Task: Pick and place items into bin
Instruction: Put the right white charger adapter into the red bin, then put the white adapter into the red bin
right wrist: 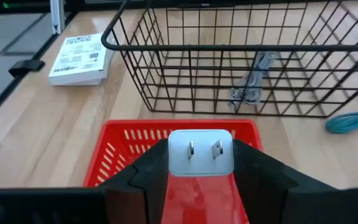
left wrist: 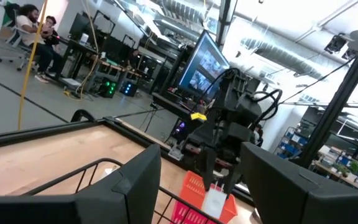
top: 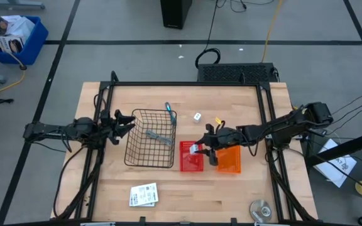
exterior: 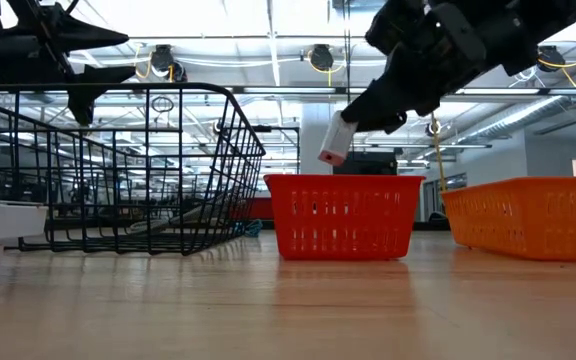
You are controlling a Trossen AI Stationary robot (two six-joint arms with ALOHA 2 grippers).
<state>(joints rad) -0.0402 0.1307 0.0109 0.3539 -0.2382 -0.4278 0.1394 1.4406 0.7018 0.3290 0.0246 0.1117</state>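
My right gripper [right wrist: 201, 167] is shut on a small white plug adapter [right wrist: 201, 149] with two metal prongs, above the red basket [top: 190, 162]. In the low view the adapter [exterior: 336, 140] hangs clear over that basket [exterior: 343, 215]. My left gripper [top: 123, 122] is open and hovers at the left rim of the black wire basket [top: 151, 139]. A bundled grey cord lies inside the wire basket. A bundled teal-blue cord [top: 168, 112] lies at its far right corner. One white cube [top: 197, 117] sits on the table, and the white card packet [top: 143, 195] lies flat near the near edge. My right gripper pinches the white plug adapter by its two opposite side faces [right wrist: 174, 155], one finger [right wrist: 145, 177] on each side, with the pronged face turned toward the wrist camera. The fingers slant down from the table's right side. The adapter is lifted clear, tilted, above the red basket's opening.
An orange basket [top: 229, 161] stands right of the red one. A small yellow item [top: 219, 120] lies near the white cube, and a round disc [top: 261, 209] sits at the near right corner. Open tabletop lies between the baskets and the near edge [top: 200, 201].
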